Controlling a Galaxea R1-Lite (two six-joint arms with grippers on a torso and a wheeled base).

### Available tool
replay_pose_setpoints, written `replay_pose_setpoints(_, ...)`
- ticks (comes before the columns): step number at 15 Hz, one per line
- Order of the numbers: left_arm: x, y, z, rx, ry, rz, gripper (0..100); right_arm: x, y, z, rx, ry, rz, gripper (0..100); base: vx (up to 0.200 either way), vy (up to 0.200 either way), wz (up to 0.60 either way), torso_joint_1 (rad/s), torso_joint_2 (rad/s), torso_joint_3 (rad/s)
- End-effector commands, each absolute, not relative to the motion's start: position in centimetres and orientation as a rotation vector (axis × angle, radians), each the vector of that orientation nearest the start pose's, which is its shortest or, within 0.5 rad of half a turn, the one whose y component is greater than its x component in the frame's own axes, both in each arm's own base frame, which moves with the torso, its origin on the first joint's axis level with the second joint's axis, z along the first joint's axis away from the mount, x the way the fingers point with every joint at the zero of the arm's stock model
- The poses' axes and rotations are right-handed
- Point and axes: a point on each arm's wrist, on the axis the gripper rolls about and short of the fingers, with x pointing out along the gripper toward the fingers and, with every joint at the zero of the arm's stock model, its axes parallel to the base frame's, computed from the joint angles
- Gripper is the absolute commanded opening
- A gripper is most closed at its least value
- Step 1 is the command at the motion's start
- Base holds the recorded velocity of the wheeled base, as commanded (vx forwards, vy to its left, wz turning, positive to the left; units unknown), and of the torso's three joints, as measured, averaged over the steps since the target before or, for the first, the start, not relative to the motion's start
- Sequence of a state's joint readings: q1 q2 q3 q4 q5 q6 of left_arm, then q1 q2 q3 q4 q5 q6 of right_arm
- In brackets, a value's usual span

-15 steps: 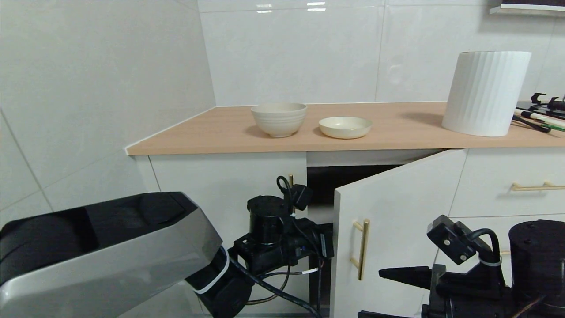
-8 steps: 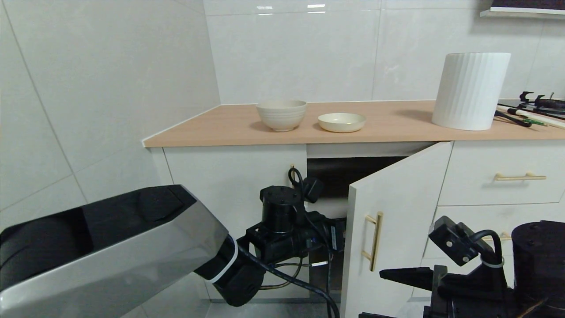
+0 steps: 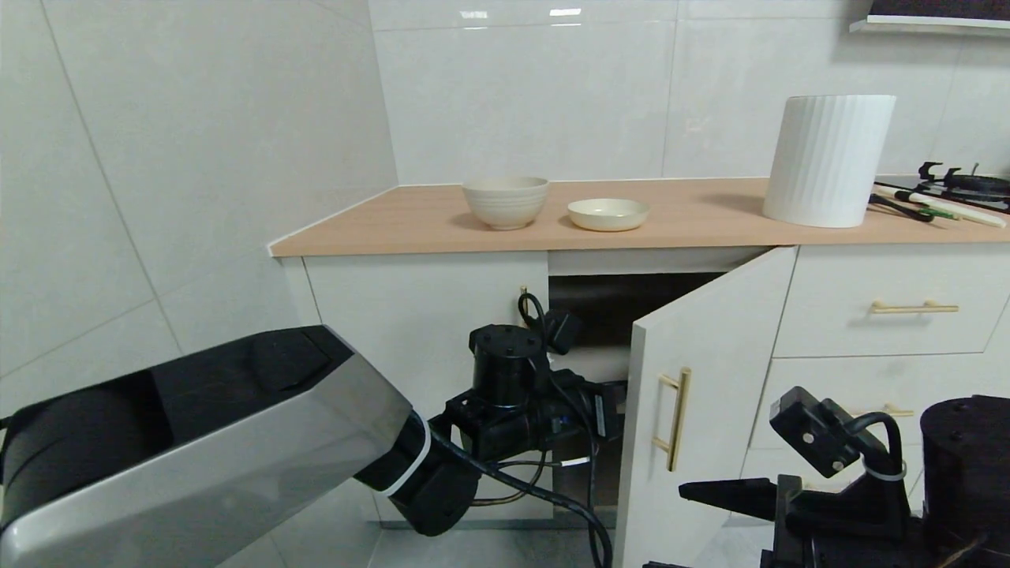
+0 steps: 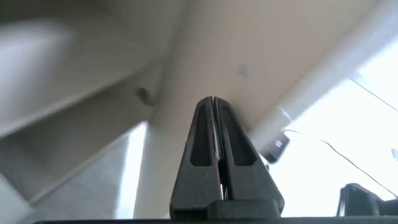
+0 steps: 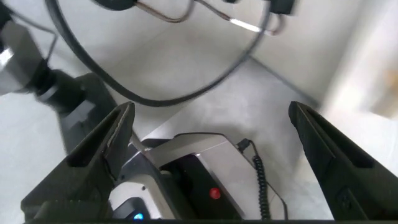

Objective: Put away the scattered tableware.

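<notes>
A beige ribbed bowl (image 3: pixel 505 202) and a shallow cream dish (image 3: pixel 608 214) stand side by side on the wooden counter (image 3: pixel 379 229). Below them a white cabinet door (image 3: pixel 710 371) with a gold handle (image 3: pixel 675 418) stands ajar over a dark opening. My left arm's wrist (image 3: pixel 509 390) sits low at that opening's left edge. My left gripper (image 4: pixel 212 102) is almost shut, close to a pale panel. My right gripper (image 3: pixel 686 528) hangs open and low in front of the door, well below the counter; its fingers (image 5: pixel 118 134) are spread wide above the floor.
A tall white ribbed canister (image 3: pixel 828 160) stands on the counter to the right, with chopsticks and utensils (image 3: pixel 939 207) beyond it. Drawers with gold handles (image 3: pixel 914 306) lie right of the door. A tiled wall (image 3: pixel 197 158) closes off the left side.
The whole head picture has shifted: the camera has drawn back, so counter and cabinet look smaller and farther off. Bowl and dish keep their places. Both arms hold much the same pose.
</notes>
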State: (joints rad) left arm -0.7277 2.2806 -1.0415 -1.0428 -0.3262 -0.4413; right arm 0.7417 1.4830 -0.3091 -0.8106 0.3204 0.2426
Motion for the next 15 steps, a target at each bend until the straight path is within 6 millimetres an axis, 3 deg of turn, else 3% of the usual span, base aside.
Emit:
replay_pose_setpoints(1, 31.7, -28.9, 6.6, -0.36, 0.423, -0.982, 0, 14.7, 14.4, 13.0, 0.137, 0.499, 0.997, 100, 0.0, 0.0, 0.0, 0.0, 0.0, 0.0)
replay_pose_setpoints(7, 32.2, -29.3, 6.5, -0.358, 0.43, -0.98, 0, 14.4, 14.1, 13.0, 0.138, 0.495, 1.001, 100, 0.0, 0.0, 0.0, 0.0, 0.0, 0.0)
replay_pose_setpoints(10, 30.0, -30.5, 7.4, -0.343, 0.43, -1.037, 0, 13.3, 13.7, 13.8, 0.143, 0.457, 1.031, 100, 0.0, 0.0, 0.0, 0.0, 0.0, 0.0)
replay_pose_setpoints(12, 26.3, -32.5, 8.2, -0.275, 0.418, -1.14, 0, 11.7, 13.2, 15.1, 0.154, 0.389, 1.089, 100, 0.0, 0.0, 0.0, 0.0, 0.0, 0.0)
replay_pose_setpoints(15, 23.1, -33.1, 10.2, -0.131, 0.331, -1.243, 0, 11.1, 13.0, 15.3, 0.154, 0.376, 1.106, 100, 0.0, 0.0, 0.0, 0.0, 0.0, 0.0)
